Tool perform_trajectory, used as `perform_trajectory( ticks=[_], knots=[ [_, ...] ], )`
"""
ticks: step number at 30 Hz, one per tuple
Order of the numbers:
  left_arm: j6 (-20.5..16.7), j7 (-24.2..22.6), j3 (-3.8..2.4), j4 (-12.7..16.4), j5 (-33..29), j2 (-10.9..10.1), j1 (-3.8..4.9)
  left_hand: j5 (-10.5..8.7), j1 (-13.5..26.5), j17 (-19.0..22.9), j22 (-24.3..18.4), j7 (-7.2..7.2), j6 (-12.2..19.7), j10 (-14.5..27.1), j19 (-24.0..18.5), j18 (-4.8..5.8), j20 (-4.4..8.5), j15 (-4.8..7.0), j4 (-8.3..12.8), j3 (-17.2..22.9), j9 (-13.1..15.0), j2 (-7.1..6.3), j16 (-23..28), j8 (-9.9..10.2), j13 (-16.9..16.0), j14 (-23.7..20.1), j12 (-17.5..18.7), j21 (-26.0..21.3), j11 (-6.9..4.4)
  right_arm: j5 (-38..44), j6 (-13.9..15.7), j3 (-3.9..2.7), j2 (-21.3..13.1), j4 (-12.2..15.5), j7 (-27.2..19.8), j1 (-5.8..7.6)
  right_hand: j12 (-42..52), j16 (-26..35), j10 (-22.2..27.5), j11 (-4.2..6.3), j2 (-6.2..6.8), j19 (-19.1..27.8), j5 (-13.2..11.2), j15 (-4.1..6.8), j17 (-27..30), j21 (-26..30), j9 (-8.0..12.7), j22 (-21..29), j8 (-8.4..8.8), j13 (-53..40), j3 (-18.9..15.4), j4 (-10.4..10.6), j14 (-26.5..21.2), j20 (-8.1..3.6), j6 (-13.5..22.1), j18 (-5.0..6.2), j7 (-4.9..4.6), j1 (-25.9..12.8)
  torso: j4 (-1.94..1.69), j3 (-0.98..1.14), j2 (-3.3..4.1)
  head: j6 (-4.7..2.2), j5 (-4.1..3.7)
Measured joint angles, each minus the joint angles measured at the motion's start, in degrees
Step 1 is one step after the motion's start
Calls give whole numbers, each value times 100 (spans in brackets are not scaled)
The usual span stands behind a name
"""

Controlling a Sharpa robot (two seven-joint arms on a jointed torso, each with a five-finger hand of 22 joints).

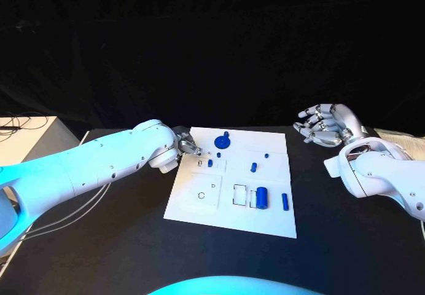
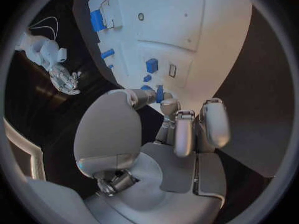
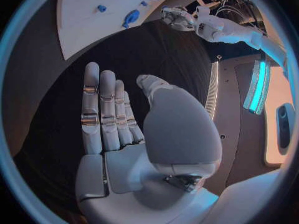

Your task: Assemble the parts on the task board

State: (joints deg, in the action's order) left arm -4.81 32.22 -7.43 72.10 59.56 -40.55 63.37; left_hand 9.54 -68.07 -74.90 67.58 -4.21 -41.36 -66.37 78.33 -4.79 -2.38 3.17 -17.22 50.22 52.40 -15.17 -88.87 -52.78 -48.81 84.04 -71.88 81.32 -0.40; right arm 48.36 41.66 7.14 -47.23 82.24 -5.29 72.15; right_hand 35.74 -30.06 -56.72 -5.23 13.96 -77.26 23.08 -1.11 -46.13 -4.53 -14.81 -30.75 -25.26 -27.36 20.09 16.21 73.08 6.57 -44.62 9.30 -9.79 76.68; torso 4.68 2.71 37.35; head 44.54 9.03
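The white board (image 1: 232, 203) lies flat in the middle of the black desk (image 1: 106, 246). On it sit several blue parts: a round one (image 1: 222, 142) near the far edge, a small one (image 1: 253, 166) in the middle, a thick cylinder (image 1: 262, 198) toward the near side next to a rectangular slot, and a thin bar (image 1: 285, 201) just beside the cylinder near the board's right edge.

The left robot hand (image 1: 188, 145) is at the board's far left corner, its fingertips down by the surface. In the left wrist view its fingers (image 2: 181, 129) curl inward, with a small blue part (image 2: 159, 93) at the tips of thumb and finger, seemingly pinched, though the contact is hard to see.

The right robot hand (image 1: 326, 126) hovers over the desk well to the right of the board, holding nothing. The right wrist view shows its fingers (image 3: 102, 109) straight and side by side, the thumb apart.
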Motion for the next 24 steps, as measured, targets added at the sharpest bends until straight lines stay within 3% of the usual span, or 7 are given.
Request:
perform_trajectory(
  ticks=[8,24],
  knots=[
    [-160,7,10,78,155,4,-148,-1,0,0,0,2,-3,-20,20,0,20,0,0,0,2,0,0,0,-6,0,-22,0,20,0,-1,0,-2,-2,0,-3,0,0,0,0,0,0,0,0,0,0,0,0,0,0,0,0,0,0,0,0,0,0,7,1,6,16,-1],
    [-121,80,79,103,428,41,-213,-7,0,0,7,3,-4,-20,20,0,21,0,0,0,3,0,0,-23,0,0,-22,-1,21,2,-8,1,-5,-8,4,-12,0,22,0,0,-17,0,0,0,1,0,0,14,0,6,0,0,0,0,0,0,0,-16,-3,-5,8,73,-29]
  ],
)
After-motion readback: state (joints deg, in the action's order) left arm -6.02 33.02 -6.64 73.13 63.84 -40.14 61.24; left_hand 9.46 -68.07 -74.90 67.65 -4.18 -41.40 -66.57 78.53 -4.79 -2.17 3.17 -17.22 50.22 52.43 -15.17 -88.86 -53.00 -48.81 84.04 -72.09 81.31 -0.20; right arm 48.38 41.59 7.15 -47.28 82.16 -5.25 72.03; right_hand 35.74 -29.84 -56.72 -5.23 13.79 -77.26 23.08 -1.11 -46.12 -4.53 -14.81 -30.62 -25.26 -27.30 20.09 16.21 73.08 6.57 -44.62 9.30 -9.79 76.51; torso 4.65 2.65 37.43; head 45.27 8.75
